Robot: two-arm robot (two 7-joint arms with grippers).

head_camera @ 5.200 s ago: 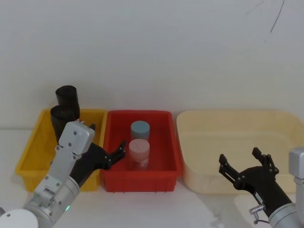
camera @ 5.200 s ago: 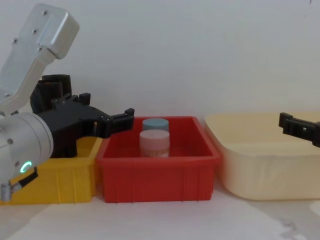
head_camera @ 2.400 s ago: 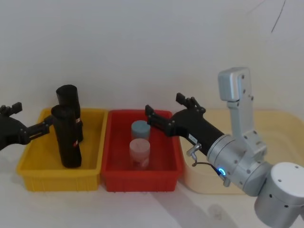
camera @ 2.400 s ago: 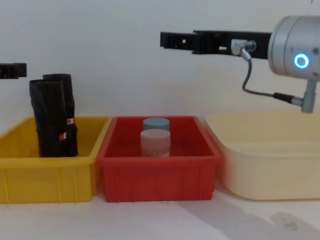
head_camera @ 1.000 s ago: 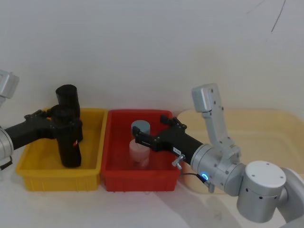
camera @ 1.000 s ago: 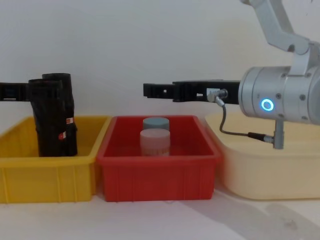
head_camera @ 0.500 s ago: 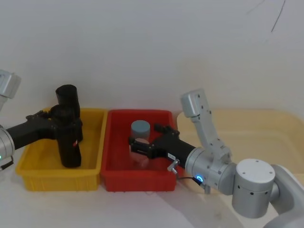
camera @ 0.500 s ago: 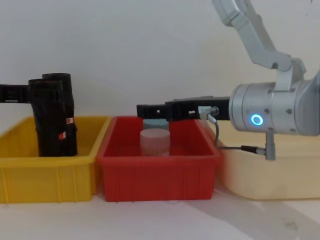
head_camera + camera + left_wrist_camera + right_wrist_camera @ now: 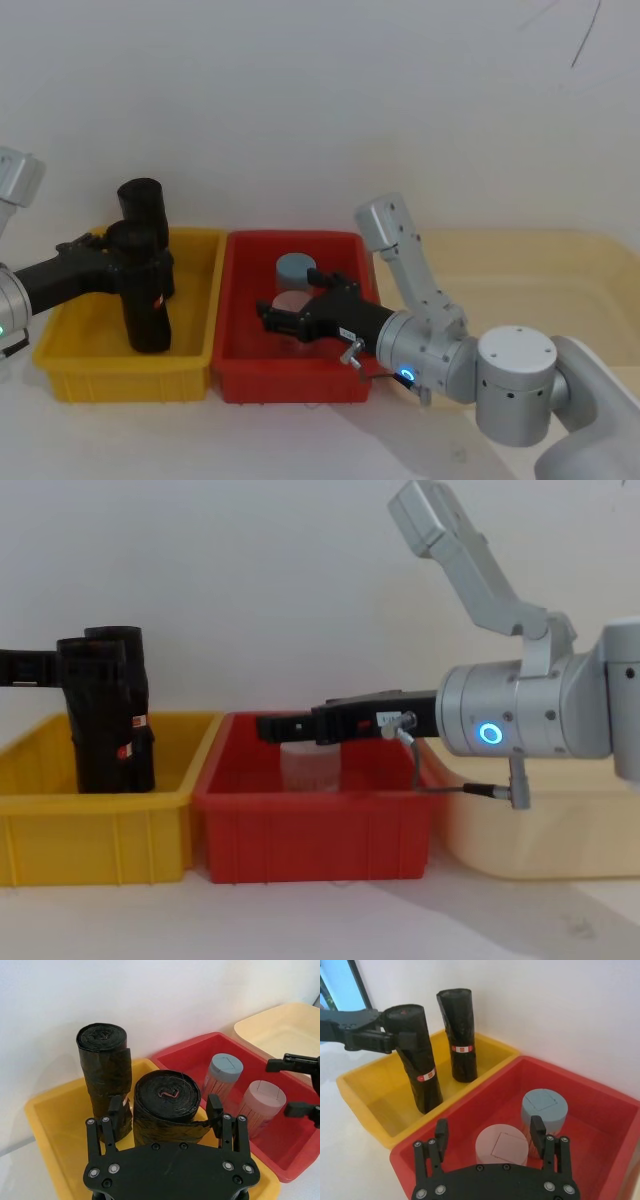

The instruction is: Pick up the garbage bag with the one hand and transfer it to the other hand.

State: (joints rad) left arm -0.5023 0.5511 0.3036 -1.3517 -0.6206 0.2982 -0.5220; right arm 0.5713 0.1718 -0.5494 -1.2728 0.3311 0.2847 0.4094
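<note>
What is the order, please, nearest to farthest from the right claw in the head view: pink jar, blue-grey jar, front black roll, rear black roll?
1. Pink jar, in the red bin, at the right claw.
2. Blue-grey jar, just behind it.
3. Front black roll, in the yellow bin.
4. Rear black roll, behind that one.

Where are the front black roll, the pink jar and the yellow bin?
front black roll (image 9: pixel 167 1096), left wrist view, its top end.
pink jar (image 9: pixel 501 1145), right wrist view, its lid.
yellow bin (image 9: pixel 125 381), head view, its front wall.
</note>
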